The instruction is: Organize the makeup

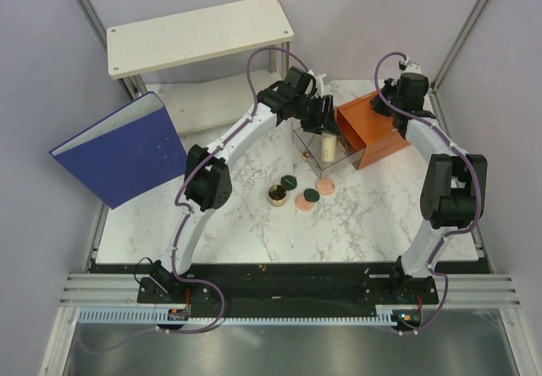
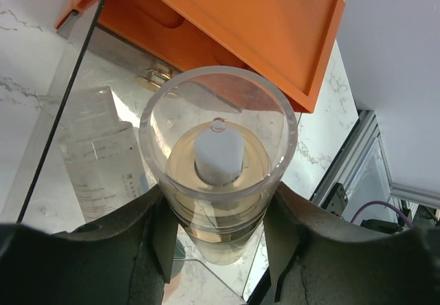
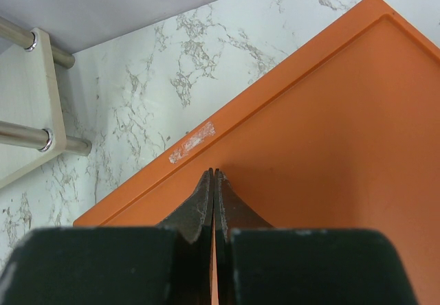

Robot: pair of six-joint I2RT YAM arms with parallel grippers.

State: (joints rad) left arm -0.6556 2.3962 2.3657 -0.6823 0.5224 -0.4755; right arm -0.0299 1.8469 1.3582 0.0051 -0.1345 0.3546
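Observation:
My left gripper (image 1: 323, 128) (image 2: 218, 205) is shut on the beige cylindrical bottle (image 2: 218, 161) (image 1: 327, 146), holding it upright by its clear cap over the open mirrored drawer (image 1: 306, 145). The clear rectangular bottle (image 2: 103, 164) lies in that drawer beside it. On the marble in front of the drawer lie the round gold jar (image 1: 276, 194), two dark green discs (image 1: 290, 179) (image 1: 311, 196) and two peach-pink discs (image 1: 327, 187) (image 1: 301, 202). My right gripper (image 1: 398, 105) (image 3: 214, 172) is shut and empty, fingertips on top of the orange box.
The orange box (image 1: 373, 126) (image 3: 330, 133) stands at the back right, its drawer pulled out toward the left. A big blue binder (image 1: 123, 149) leans at the left. A pale wooden shelf (image 1: 199, 35) stands at the back.

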